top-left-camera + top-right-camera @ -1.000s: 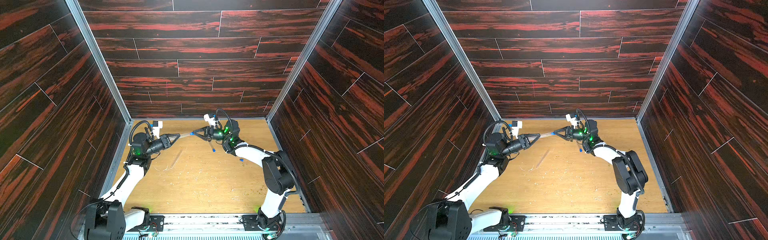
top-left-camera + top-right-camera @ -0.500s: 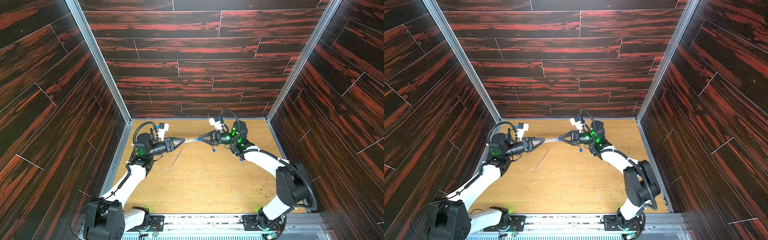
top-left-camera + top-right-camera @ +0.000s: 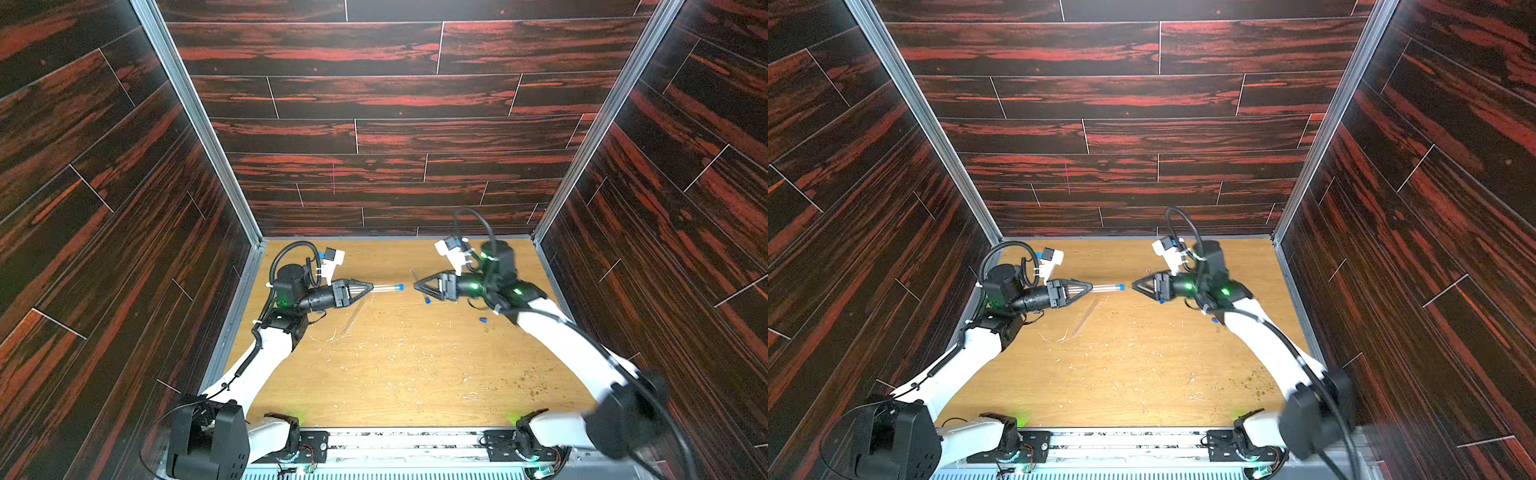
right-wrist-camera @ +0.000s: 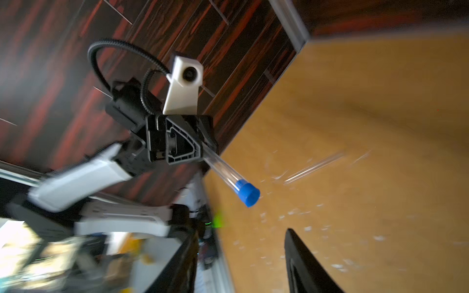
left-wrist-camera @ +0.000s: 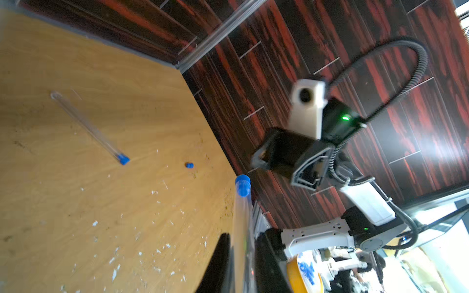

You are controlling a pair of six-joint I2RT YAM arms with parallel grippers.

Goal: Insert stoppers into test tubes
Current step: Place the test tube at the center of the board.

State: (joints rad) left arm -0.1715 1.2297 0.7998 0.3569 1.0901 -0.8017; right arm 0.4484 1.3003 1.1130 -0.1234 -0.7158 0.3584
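Both top views sit high above the table [image 3: 399, 374], over the arm bases [image 3: 286, 436] at its near edge, facing down and toward the back wall [image 3: 374, 137]; they share nearly the whole scene, shifted slightly sideways; the left wrist view rides close behind its own jaws, looking along the held tube [image 5: 242, 223] at the right arm [image 5: 314, 236]; the right wrist view faces back across the table at that same tube and the left arm [image 4: 83, 177].

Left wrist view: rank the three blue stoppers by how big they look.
1. near stopper, capping the held tube
2. far stopper, capping the lying tube
3. loose stopper
Nearness may explain the differences.
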